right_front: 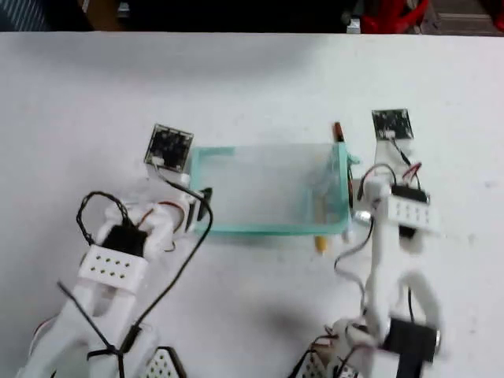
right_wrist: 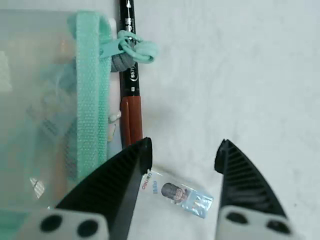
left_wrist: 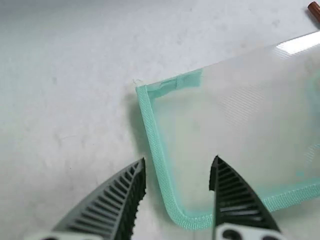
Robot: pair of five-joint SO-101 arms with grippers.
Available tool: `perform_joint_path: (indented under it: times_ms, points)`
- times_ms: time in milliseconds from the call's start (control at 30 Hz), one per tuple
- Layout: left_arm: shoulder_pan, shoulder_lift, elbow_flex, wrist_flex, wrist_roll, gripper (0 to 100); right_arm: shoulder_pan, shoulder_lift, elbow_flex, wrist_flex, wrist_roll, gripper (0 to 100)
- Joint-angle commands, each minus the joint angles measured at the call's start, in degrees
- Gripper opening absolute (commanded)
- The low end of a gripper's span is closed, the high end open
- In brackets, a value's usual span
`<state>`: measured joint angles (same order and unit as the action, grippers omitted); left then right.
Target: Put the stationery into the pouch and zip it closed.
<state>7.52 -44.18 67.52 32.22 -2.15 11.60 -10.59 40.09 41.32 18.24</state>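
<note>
Partly the zip pull (right_wrist: 132, 50) hides the pen (right_wrist: 131, 107); left pincer (left_wrist: 179, 161) and right pincer (right_wrist: 186, 143) gape empty.

Clear pouch (right_front: 268, 185) with teal trim lies mid-surface (right_front: 252, 71). Left hand (right_front: 202, 203) sits at its 9 o'clock edge, right hand (right_front: 354, 197) at its 3 o'clock edge. Dark pen (right_front: 339, 131) shows past the 1 o'clock corner, yellow stick (right_front: 321, 242) past 5 o'clock.
</note>
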Motion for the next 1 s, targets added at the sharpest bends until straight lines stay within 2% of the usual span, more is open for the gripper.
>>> perform_joint_path:
  times_ms: [0,367,533,600,733,967]
  points:
    - [-0.13,-1.27,0.79,-5.27,0.35,21,0.92,5.58,-9.41,3.47,-0.53,20.4]
    - [-0.13,-1.27,0.97,-5.54,0.09,21,-3.91,7.6,-26.99,18.68,-0.53,19.2]
    - [-0.4,-1.27,0.97,-5.54,0.0,21,-6.02,7.6,-28.31,20.7,-0.09,4.0]
    - [-0.4,-1.19,0.97,-5.54,0.0,21,-6.02,7.6,-28.22,20.44,-0.09,2.3]
    - [-0.22,-1.19,0.97,-5.54,0.0,21,-5.93,7.6,-28.22,20.79,-0.53,6.7]
    - [-0.13,-1.19,0.97,-5.45,0.0,21,-6.02,8.04,-28.13,20.88,-0.53,23.6]
